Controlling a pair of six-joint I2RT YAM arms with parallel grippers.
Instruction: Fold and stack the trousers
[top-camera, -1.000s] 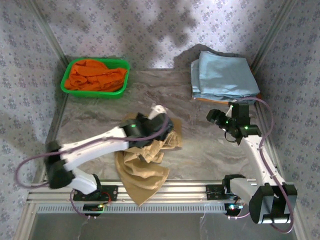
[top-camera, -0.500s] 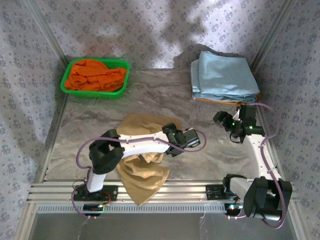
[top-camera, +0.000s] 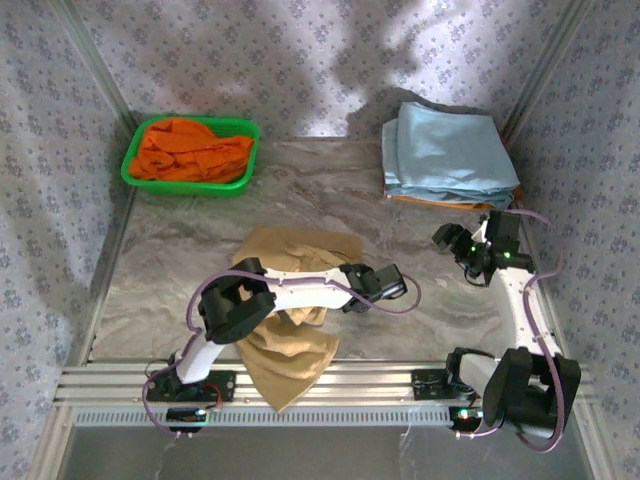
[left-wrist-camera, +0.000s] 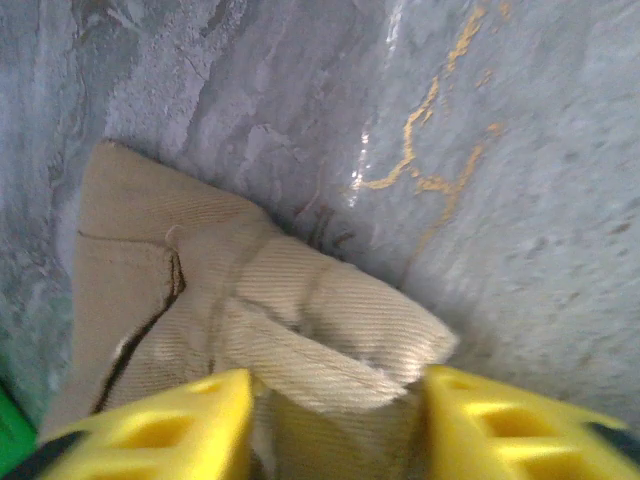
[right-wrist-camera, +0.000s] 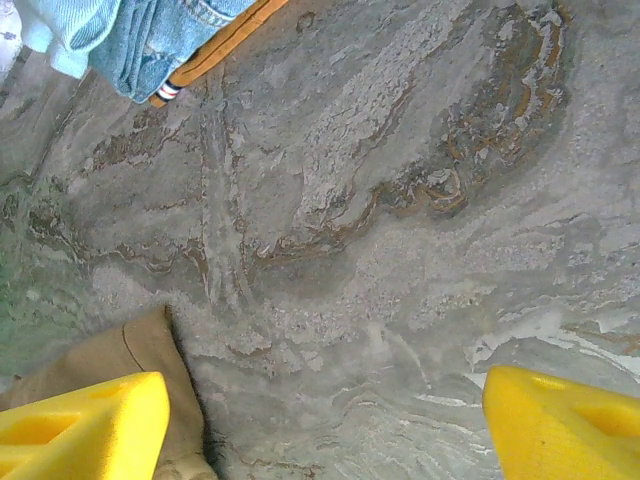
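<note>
The tan trousers (top-camera: 290, 350) lie crumpled in the table's near middle, one end hanging over the front rail. My left gripper (top-camera: 390, 283) is low at their right edge. In the left wrist view a thick fold of the trousers (left-wrist-camera: 330, 320) fills the gap between the yellow fingers (left-wrist-camera: 190, 420) of the left gripper (left-wrist-camera: 338, 390), which is closing on it. My right gripper (top-camera: 450, 240) hovers open further right over bare marble. In the right wrist view the right gripper (right-wrist-camera: 328, 390) has nothing between its fingers, and a trousers corner (right-wrist-camera: 130, 350) shows beside its left finger.
A green basket (top-camera: 243, 130) holding an orange garment (top-camera: 190, 150) stands at the back left. A stack of folded light blue garments (top-camera: 445, 150) lies at the back right, its edge (right-wrist-camera: 150, 40) near the right gripper. Patterned walls enclose the table.
My left arm swung its gripper from over the trousers pile to their right edge, and its jaws went from wide open to about half open. The right gripper drifted slightly right.
</note>
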